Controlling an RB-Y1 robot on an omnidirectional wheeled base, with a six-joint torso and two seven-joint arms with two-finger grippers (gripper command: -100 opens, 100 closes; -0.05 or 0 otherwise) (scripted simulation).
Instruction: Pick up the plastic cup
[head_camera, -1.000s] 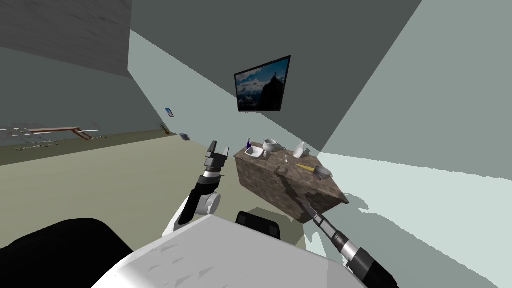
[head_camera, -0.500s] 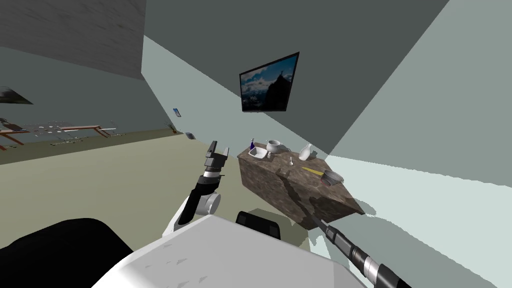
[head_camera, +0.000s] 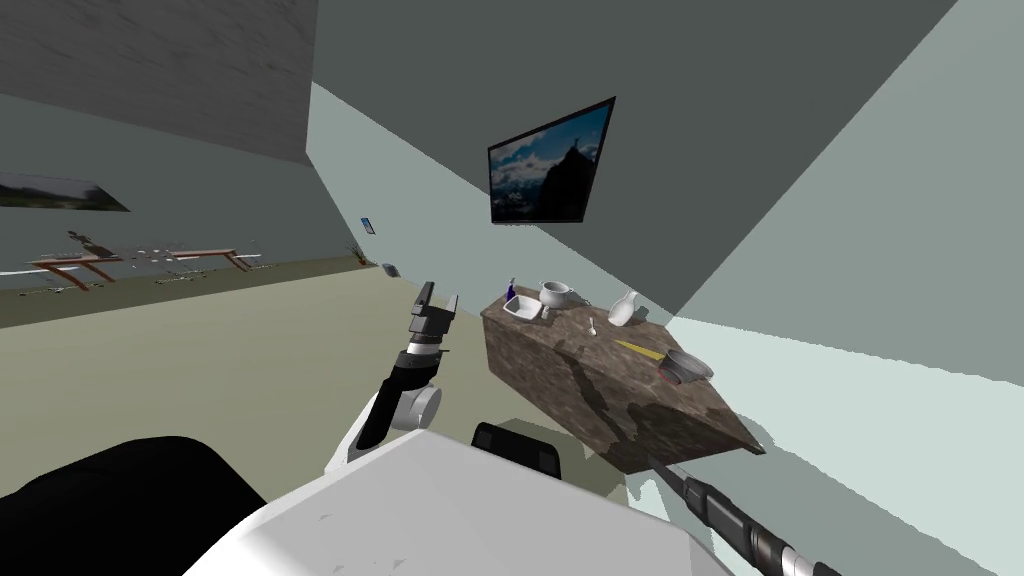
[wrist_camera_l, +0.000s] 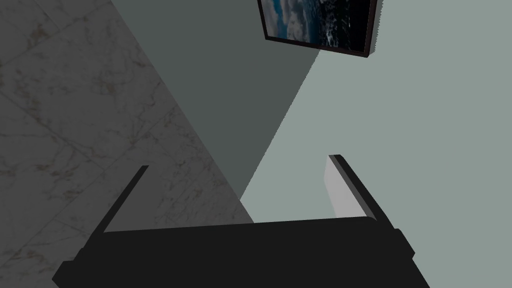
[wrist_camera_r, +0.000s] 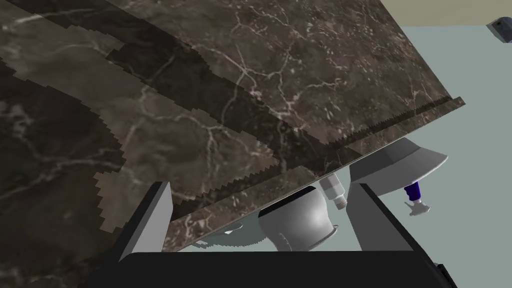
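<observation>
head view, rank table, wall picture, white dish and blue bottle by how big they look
1. table
2. wall picture
3. white dish
4. blue bottle
The table is nearer the camera than the picture, so their true sizes stay unsure.

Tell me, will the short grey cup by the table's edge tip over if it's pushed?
Probably not: the short grey cup looks wider than tall, so it should slide rather than tip. It sits near the edge of the marble table, so an outward push might knock it off. It looks open and hollow, so likely light.
</observation>
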